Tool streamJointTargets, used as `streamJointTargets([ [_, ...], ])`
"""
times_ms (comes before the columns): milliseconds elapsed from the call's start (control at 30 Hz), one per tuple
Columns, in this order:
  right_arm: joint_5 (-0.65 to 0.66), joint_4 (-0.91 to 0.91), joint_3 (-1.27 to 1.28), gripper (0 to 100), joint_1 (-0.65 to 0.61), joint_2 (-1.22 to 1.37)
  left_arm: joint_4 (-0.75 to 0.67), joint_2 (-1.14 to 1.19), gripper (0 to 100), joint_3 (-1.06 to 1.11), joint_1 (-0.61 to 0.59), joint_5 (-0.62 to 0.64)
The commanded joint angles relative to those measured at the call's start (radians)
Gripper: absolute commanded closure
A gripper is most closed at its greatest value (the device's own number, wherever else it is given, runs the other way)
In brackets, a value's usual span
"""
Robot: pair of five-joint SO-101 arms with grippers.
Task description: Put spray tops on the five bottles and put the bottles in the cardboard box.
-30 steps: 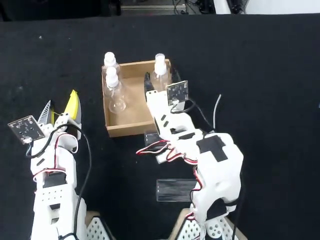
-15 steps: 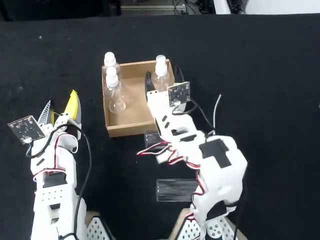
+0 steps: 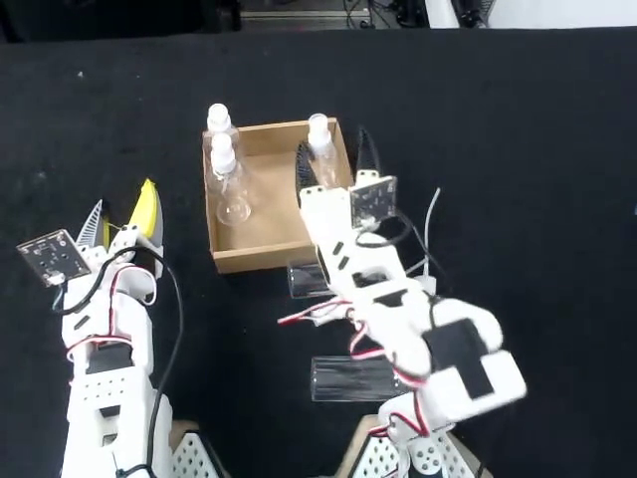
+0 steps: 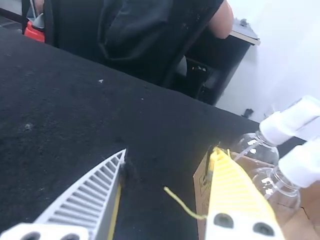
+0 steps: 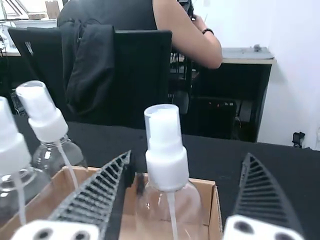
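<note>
On the black desk, the released right tool straddles a bottle in the box's 1 o'clock corner; the left tool gapes at 8 o'clock.

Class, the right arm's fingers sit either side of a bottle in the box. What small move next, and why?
Probably draw the right gripper up and back: its fingers are open, and the capped bottle stands inside the box.

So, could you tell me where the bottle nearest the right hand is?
In the high view, the bottle stands in the far right corner of the cardboard box, between the open fingers of the right hand.
</note>
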Motion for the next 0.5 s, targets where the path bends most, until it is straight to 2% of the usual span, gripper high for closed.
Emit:
streamJointTargets([
  [0, 0.000, -0.014, 0.059, 70.9, 0.031, -0.137, -0.005, 0.002, 76, 0.024, 0.007, -0.008],
  [100, 0.000, 0.098, 0.107, 70.9, 0.031, -0.217, -0.005, 0.002, 76, 0.024, 0.007, -0.008],
  [367, -0.002, 0.577, 0.114, 71.2, 0.032, -0.498, -0.005, 0.002, 76, 0.024, 0.007, -0.008],
  [467, -0.002, 0.752, 0.116, 78.9, 0.035, -0.619, -0.005, 0.003, 76, 0.024, 0.007, -0.008],
])
